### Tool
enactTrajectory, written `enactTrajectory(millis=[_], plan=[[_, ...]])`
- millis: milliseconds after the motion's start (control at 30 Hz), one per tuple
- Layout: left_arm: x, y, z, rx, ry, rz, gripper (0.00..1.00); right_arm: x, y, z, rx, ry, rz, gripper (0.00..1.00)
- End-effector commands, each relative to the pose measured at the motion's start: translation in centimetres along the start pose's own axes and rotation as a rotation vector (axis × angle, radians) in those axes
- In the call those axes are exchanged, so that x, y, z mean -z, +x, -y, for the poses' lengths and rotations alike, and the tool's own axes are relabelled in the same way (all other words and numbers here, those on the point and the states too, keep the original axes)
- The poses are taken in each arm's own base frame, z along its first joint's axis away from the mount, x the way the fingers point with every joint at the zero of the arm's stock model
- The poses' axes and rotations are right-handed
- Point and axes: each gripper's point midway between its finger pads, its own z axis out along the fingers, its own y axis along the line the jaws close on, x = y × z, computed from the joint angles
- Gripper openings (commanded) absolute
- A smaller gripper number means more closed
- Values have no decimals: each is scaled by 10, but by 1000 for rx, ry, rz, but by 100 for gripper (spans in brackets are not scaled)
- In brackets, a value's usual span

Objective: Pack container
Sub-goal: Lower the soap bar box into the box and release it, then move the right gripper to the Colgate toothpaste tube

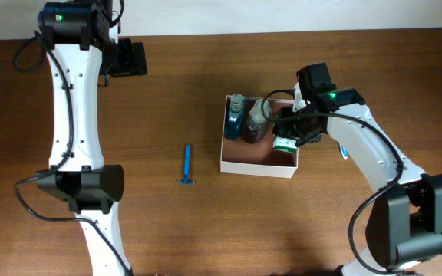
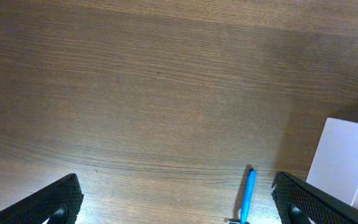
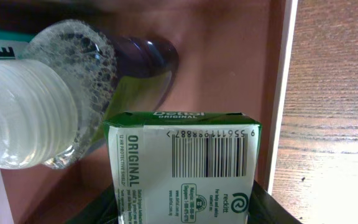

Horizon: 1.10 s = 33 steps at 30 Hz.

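The container is a shallow white box with a pinkish-brown inside, right of centre on the table. It holds a teal bottle and a dark bottle with a clear cap. My right gripper is over the box's right side, opening around a green-and-white soap pack, also visible from overhead. The dark bottle lies just left of the pack. A blue razor lies on the table left of the box. My left gripper is open and empty, high above the table, with the razor between its fingers in its view.
The wooden table stretches round the box. The box's white corner shows at the right of the left wrist view. The left arm's base stands at the left.
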Motion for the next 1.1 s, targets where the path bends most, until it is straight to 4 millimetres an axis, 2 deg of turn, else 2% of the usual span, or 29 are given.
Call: enactTrajectory(millis=[0, 467, 600, 733, 867, 1000, 1067], plan=[[5, 0, -1, 12, 4, 8, 99, -1, -1, -1, 1, 8, 11, 48], [5, 0, -1, 12, 4, 8, 99, -1, -3, 2, 0, 22, 18, 52], [5, 0, -1, 12, 4, 8, 100, 8, -9, 6, -14, 23, 28, 52], [5, 0, -1, 12, 4, 8, 99, 34, -22, 14, -23, 29, 45, 56], [5, 0, -1, 11, 4, 8, 99, 76, -36, 29, 20, 56, 59, 65], [5, 0, -1, 12, 4, 8, 99, 121, -42, 62, 51, 131, 59, 75], [5, 0, -1, 12, 4, 8, 99, 135, -41, 80, 59, 173, 52, 84]])
